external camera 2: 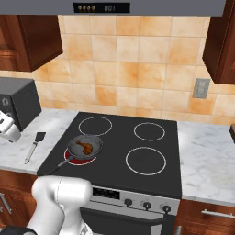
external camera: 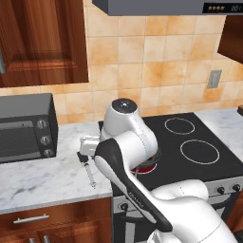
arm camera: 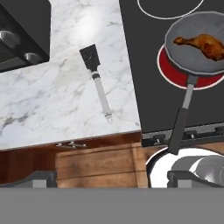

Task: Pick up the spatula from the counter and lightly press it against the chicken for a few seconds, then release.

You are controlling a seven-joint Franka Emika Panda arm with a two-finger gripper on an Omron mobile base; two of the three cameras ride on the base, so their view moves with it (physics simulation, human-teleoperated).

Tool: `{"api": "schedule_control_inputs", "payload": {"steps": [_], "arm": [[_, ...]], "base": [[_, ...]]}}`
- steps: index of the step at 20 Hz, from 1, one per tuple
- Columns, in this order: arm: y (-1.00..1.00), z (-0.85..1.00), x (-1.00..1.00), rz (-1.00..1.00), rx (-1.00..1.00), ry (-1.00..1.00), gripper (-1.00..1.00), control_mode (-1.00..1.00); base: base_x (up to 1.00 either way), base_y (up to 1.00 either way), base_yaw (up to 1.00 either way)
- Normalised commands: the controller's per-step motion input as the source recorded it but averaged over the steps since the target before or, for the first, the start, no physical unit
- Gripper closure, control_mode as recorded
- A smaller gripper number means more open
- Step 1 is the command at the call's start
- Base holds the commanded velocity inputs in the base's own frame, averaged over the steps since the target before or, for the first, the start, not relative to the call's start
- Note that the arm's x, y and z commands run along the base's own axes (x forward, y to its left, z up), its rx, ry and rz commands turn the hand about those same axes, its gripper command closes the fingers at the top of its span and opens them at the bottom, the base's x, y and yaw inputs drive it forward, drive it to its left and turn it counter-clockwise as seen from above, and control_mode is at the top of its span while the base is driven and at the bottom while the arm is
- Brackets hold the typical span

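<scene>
- The hand point(arm camera: 116, 176) hovers above the worktop point(arm camera: 43, 105) edge, fingers wide apart, holding nothing;
- the spatula point(arm camera: 98, 83) lies flat on the marble, upper left of centre, beside the stove point(arm camera: 148, 87);
- the chicken point(arm camera: 202, 44) sits in the pan point(arm camera: 186, 61), upper right.

This is a home kitchen. A black glass stove point(external camera 2: 114, 133) with white ring burners and front knobs sits between stretches of white marble surface point(external camera: 47, 175). Above it hangs a grey range hood point(external camera 2: 174, 5), against a wall of tan and orange ceramic tiles point(external camera 2: 124, 59) with a grey wall socket point(external camera 2: 200, 88). Dark reddish wooden cabinets point(external camera: 42, 38) hang on the wall. A dark grey toaster oven point(external camera: 26, 130) stands on the marble. A grey frying pan point(external camera 2: 97, 143) holding a browned chicken drumstick point(external camera 2: 84, 147) rests on a glowing red burner, and a black-bladed spatula with a metal handle point(external camera 2: 33, 148) lies beside the stove.
</scene>
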Motion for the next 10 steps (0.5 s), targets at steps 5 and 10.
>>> {"api": "schedule_control_inputs", "payload": {"steps": [5, 10], "arm": [[0.04, -0.05, 0.00, -0.01, -0.02, 0.00, -1.00, -1.00], [0.09, -0.03, 0.05, 0.00, -0.03, 0.00, -1.00, -1.00]], "base": [[0.00, 0.00, 0.00], [0.00, 0.00, 0.00]]}}
